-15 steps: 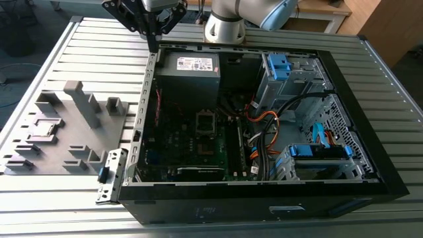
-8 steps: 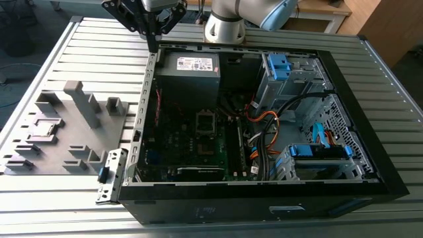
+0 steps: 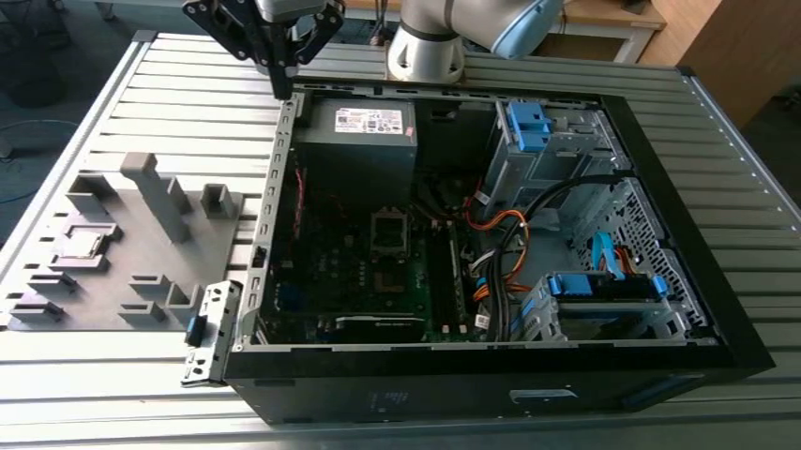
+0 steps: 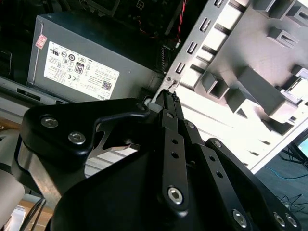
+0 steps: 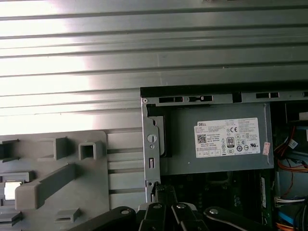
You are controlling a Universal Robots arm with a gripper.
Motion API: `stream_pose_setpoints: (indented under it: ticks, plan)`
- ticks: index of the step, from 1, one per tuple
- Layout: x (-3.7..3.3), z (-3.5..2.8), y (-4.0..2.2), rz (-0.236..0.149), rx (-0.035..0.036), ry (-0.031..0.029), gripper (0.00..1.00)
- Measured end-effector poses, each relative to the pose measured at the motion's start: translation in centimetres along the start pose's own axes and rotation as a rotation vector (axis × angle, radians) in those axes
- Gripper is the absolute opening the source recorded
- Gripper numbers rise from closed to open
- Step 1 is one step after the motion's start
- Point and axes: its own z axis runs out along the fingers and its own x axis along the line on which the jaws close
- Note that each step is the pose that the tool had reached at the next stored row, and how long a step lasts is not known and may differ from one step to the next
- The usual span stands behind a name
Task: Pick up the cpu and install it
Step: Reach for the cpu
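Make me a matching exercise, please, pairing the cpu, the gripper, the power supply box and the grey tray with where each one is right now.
Things:
1. cpu
2. gripper
3. power supply box
4. grey tray

Places:
A. inside the computer case, white label showing
B. lying directly on the slatted table, to the exterior view's left of the case
C. in a recess of the tray
D. above the case's rim, next to the labelled box

Pairs: 1-C; 2-D; 3-A; 4-B.
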Motion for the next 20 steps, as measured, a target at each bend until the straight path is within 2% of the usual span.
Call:
stream_pose_setpoints:
  ticks: [6, 14, 20]
  plan:
    - [0.84, 0.0, -0.02, 0.0, -0.0001, -0.0001, 0.11]
    - [0.91, 0.0, -0.03, 0.0, 0.0, 0.0, 0.11]
    - [1.23, 0.04, -0.04, 0.0, 0.0, 0.0, 0.11]
